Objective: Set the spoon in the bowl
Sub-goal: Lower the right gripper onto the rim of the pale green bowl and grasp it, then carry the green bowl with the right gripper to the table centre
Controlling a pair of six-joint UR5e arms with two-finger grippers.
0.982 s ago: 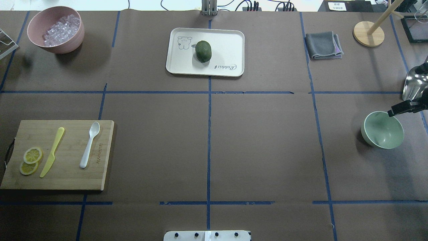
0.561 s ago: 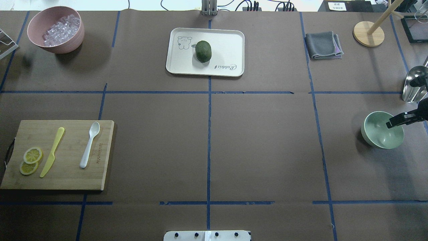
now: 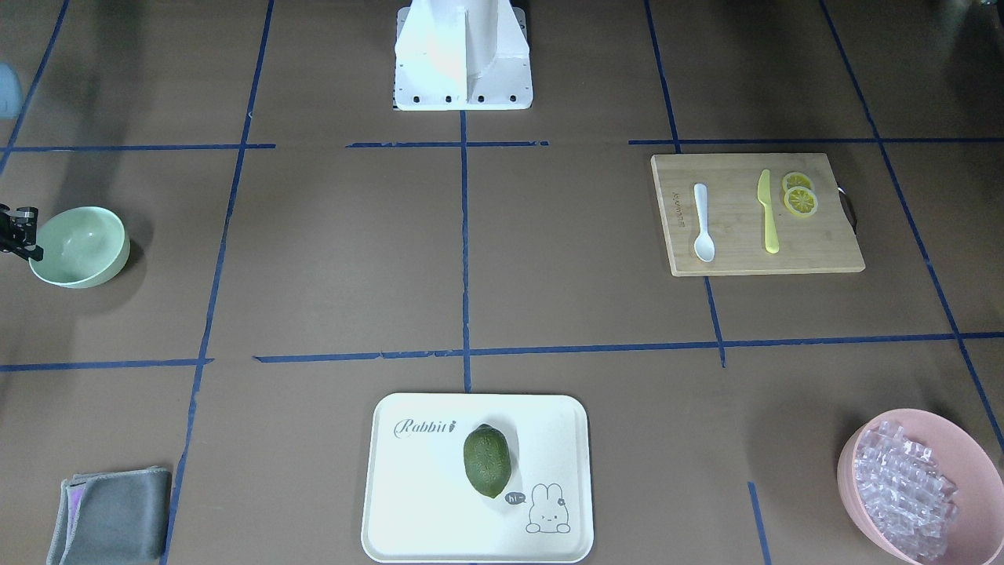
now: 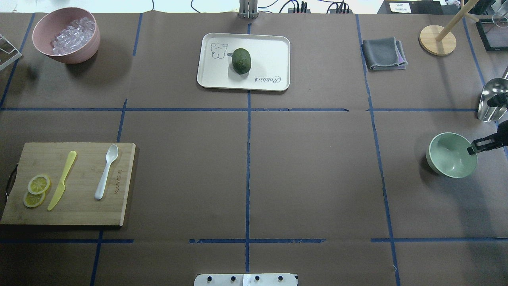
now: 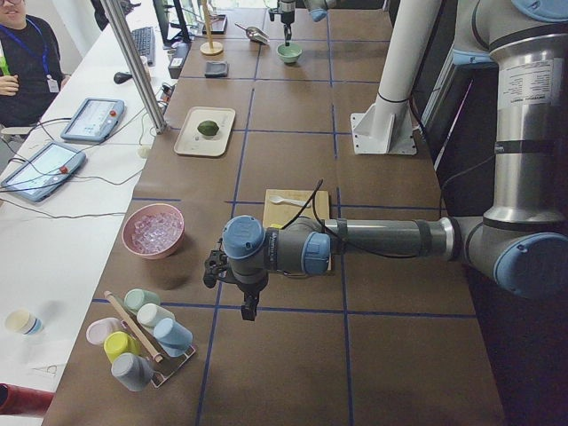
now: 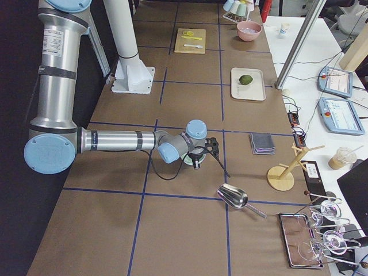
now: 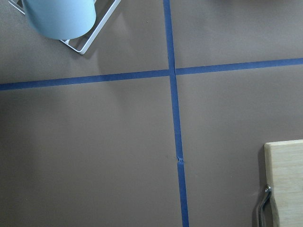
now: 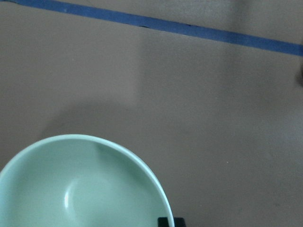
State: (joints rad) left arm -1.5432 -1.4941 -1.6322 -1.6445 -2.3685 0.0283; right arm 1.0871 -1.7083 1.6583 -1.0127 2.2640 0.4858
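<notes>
Right gripper (image 4: 474, 149) sits at the rim of the bowl (image 4: 446, 157), middle right overhead; it is nearly shut. Spoon (image 4: 106, 171) lies on the cutting board (image 4: 83, 210), lower left: likely light, stiff, slippery; pinch mid-handle.

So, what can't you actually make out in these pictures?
The right gripper: cut off by the overhead view's edge at the rim of the bowl; it is nearly shut.
The left gripper: shows only in the exterior left view, so its jaws cannot be judged.
The bowl, in the exterior right view: mostly hidden behind the right wrist.
</notes>
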